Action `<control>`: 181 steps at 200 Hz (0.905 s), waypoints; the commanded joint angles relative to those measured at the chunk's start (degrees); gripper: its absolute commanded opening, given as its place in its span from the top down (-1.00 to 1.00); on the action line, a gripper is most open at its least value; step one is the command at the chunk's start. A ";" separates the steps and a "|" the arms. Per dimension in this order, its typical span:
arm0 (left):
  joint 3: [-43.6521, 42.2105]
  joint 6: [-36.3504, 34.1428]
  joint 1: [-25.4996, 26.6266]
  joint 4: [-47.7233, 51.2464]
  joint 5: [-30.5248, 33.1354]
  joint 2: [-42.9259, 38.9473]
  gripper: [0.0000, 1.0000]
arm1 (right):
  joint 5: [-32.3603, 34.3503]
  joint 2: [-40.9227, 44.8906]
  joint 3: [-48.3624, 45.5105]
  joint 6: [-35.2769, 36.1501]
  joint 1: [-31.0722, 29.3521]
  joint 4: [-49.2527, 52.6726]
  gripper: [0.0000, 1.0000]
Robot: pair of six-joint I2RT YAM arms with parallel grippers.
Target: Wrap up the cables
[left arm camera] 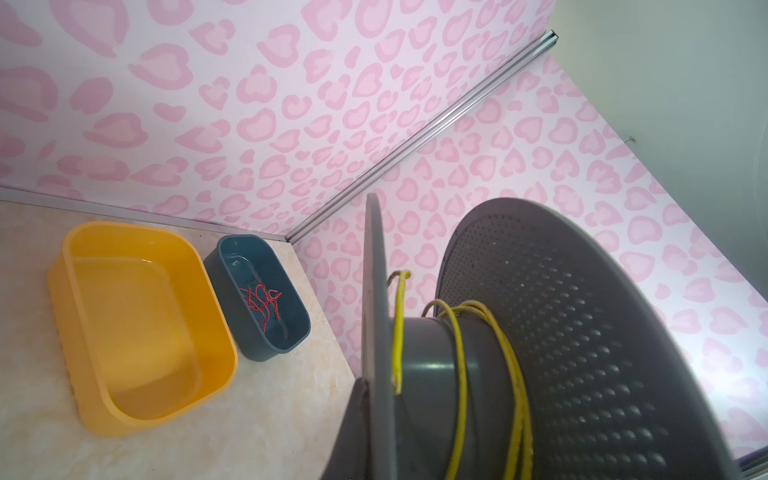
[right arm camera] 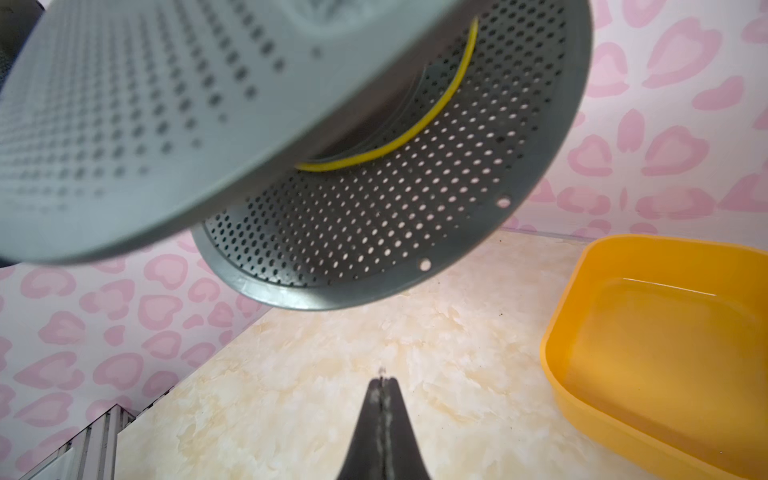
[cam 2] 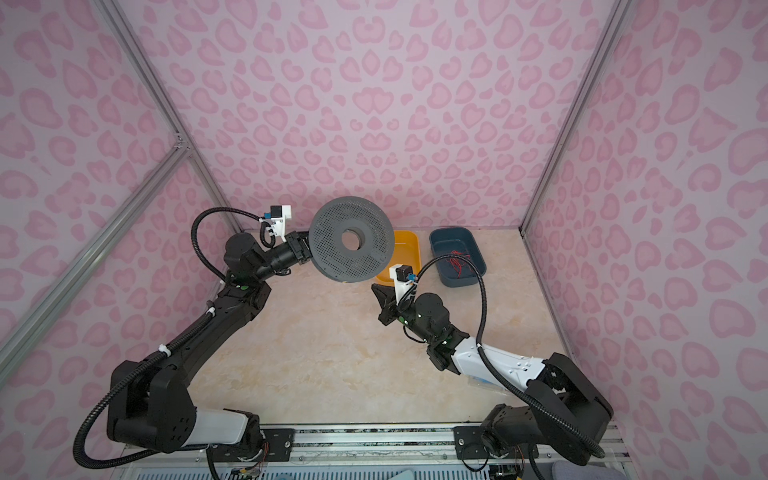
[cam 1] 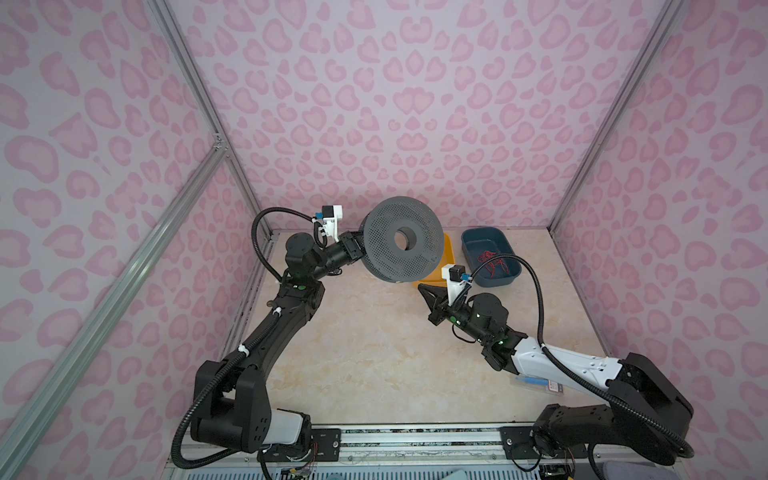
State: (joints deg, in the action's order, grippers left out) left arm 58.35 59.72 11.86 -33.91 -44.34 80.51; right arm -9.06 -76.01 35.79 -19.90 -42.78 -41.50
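Note:
A grey perforated spool (cam 1: 401, 239) (cam 2: 351, 239) hangs in the air over the back of the table. My left gripper (cam 1: 358, 249) is shut on the rim of one flange; in the left wrist view one dark finger (left arm camera: 353, 428) lies against that flange. The cables are one thin yellow wire (left arm camera: 459, 374) (right arm camera: 415, 129) looped a few times round the spool's hub, with a loose end (left arm camera: 397, 374) beside the gripped flange. My right gripper (cam 1: 424, 289) (cam 2: 376, 287) (right arm camera: 383, 380) is shut and empty, well above the table, below and in front of the spool.
A yellow tub (cam 2: 409, 249) (left arm camera: 66, 311) (right arm camera: 561, 332) sits empty behind the spool. Beside it, a blue tub (cam 1: 469, 249) (left arm camera: 232, 282) holds short red wires (cam 1: 492, 259) (left arm camera: 262, 301). Pink patterned walls close three sides. A clear packet (cam 1: 536, 384) lies under the right arm.

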 commanded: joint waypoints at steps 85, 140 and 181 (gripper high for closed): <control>1.08 -29.03 2.24 36.83 22.46 -10.21 0.93 | 14.90 19.20 -6.79 -2.54 6.15 31.01 -0.23; 11.14 -49.40 22.12 57.81 62.15 -11.32 0.93 | 14.85 33.78 -17.66 -5.20 10.17 22.63 -0.86; 11.47 -60.28 34.19 54.72 84.44 -7.17 0.93 | 23.53 38.25 -22.81 -5.88 10.12 17.77 -0.91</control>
State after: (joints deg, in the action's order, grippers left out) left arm 68.69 9.34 41.28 23.66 20.32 71.20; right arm 7.64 -38.83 15.42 -25.06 -32.62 -17.98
